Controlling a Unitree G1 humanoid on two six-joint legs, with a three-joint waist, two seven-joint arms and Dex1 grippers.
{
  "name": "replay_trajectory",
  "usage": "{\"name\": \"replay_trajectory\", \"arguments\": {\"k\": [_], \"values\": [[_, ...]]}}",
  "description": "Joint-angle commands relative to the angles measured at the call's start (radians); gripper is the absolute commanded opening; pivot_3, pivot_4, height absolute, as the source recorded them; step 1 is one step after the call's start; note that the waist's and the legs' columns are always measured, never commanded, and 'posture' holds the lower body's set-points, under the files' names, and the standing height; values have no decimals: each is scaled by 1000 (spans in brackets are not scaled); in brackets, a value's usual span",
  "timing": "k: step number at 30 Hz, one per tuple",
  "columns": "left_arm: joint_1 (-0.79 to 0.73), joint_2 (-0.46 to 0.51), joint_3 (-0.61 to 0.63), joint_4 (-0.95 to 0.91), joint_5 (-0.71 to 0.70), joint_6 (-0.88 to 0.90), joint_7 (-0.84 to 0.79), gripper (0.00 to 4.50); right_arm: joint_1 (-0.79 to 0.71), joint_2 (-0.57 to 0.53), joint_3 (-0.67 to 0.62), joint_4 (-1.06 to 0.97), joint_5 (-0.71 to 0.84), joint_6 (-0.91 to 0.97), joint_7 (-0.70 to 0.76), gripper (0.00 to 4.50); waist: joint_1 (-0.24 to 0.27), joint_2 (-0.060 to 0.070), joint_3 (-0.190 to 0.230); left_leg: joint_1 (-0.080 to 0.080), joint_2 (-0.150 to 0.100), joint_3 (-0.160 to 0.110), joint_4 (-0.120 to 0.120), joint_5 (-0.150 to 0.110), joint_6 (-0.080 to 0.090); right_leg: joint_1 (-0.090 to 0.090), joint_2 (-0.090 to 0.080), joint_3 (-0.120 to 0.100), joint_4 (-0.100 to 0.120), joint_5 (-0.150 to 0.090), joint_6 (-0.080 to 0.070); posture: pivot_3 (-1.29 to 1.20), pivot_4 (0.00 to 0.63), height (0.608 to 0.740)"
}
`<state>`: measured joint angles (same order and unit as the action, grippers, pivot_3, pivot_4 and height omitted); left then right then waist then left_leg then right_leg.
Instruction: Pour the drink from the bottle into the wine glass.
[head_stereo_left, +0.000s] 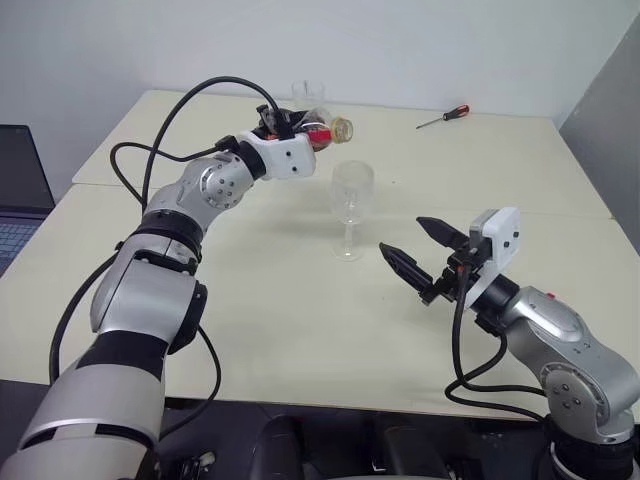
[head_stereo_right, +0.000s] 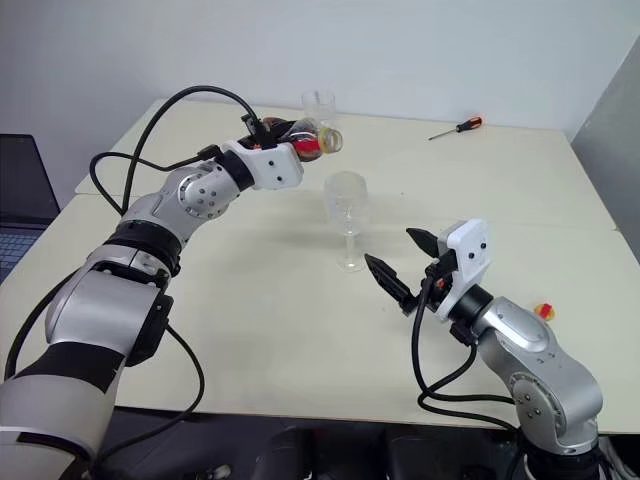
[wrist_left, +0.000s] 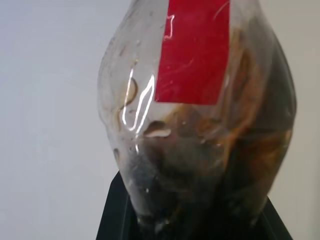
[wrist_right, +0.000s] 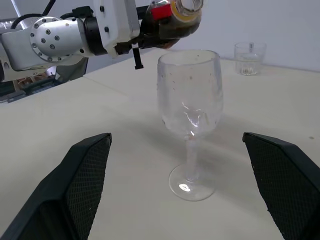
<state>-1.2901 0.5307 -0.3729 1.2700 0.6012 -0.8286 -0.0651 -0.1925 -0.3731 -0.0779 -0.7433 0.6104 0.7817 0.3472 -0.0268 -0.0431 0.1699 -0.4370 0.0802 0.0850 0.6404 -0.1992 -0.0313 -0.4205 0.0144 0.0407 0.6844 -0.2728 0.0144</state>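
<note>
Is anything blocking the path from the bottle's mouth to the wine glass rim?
Nothing visible does. The bottle, tilted in the left tool, hangs above and just behind the wine glass. The tumbler and screwdriver sit farther back.

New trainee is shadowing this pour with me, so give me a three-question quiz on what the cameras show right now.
1. True or false: the wine glass already holds drink.
2. Which gripper holds the bottle? A) left gripper B) right gripper
3. Fill in: far across the table lies a ____ with a red handle.

Key:
1. False; the glass looks empty, and the bottle is tilted near it.
2. A; the right one is open and empty beside the glass.
3. Screwdriver.
</note>
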Motion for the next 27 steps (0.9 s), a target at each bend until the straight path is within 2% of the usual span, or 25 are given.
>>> {"name": "replay_trajectory", "arguments": {"k": [1,9,27], "values": [[-50,23,-30,-12,45,-31,78,846,-22,-10,-8,-19,16,-11,-4,4500,0,0,0,0,0,0,0,0,0,0,0,0,0,0,0,0,150,740],[-67,55,-107,-16,158,-46,231,803,-29,-27,-5,-11,11,-4,-18,4500,0,0,0,0,0,0,2,0,0,0,0,0,4,0,0,0,150,740],[-134,55,-210,13,278,-23,361,773,-12,-43,-8,-19,9,3,-39,4500,-1,0,0,1,0,0,4,0,0,-1,0,0,8,0,1,0,150,740]]}}
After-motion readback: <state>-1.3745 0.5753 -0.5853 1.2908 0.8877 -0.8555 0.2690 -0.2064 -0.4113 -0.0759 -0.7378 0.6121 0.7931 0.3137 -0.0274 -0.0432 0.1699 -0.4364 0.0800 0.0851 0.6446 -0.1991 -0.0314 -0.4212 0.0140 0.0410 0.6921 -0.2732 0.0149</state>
